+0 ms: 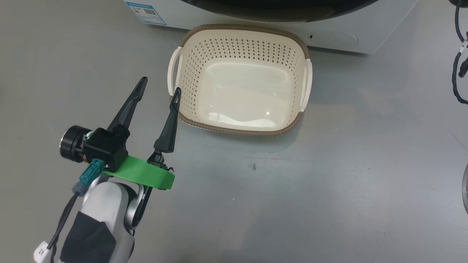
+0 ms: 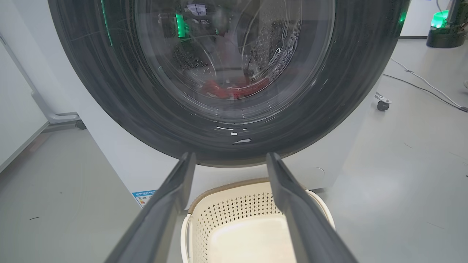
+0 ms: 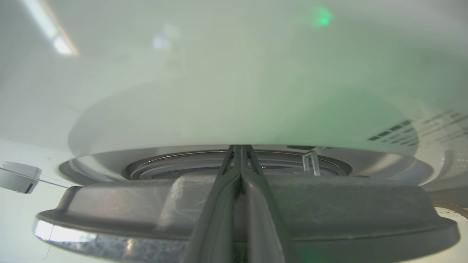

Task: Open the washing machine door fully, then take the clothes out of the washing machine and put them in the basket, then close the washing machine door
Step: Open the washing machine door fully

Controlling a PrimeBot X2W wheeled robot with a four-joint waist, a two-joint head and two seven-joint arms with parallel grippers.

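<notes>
Before the washing machine (image 1: 329, 36), on grey floor: the basket (image 1: 248, 26), standing just beneath the washing machine door (image 2: 109, 91). The clothes (image 2: 234, 89), red, lie in the drum behind the door glass. Left gripper (image 1: 161, 84) is beside the basket's left handle, fingers spread wide. Right gripper (image 3: 239, 149) has its fingers pressed together, tips at a grey moulded edge against the white front. Blue sticker (image 1: 146, 12) at the machine's foot; dark cables (image 1: 456, 73) at right.

We saw the washing machine door (image 2: 234, 142), glossy black around its clear glass bowl, not yet swung wide; the clothes (image 2: 234, 89), red, lay low in the drum behind the glass; the white washing machine (image 2: 120, 157) stood on the floor; the cream perforated basket (image 1: 190, 73) sat upright just before it.
</notes>
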